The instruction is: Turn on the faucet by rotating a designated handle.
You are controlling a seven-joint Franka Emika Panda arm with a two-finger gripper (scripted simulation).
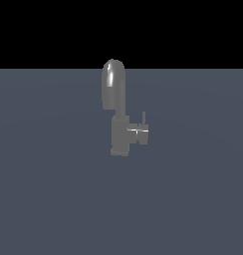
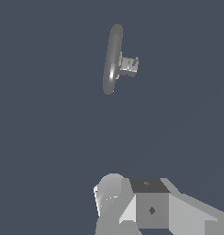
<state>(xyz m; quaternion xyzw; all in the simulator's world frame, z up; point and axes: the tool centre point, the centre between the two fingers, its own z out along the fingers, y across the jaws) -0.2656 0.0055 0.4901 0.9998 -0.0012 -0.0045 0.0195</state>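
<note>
The grey faucet (image 1: 119, 135) stands alone on the dark floor, its blocky body topped by a tall glossy arched spout (image 1: 113, 83). The handle (image 1: 142, 130) sticks out of the body toward the exterior view's right and ends in a thin upright lever with a bright highlight. In the wrist view the faucet (image 2: 112, 59) is seen from above and far off, with the handle (image 2: 129, 65) beside the spout. No gripper fingers show in the exterior view.
White and grey blocky robot parts (image 2: 148, 206) fill one edge of the wrist view, well away from the faucet. A flat dark blue-grey floor (image 1: 54, 199) surrounds the faucet, with black background behind it.
</note>
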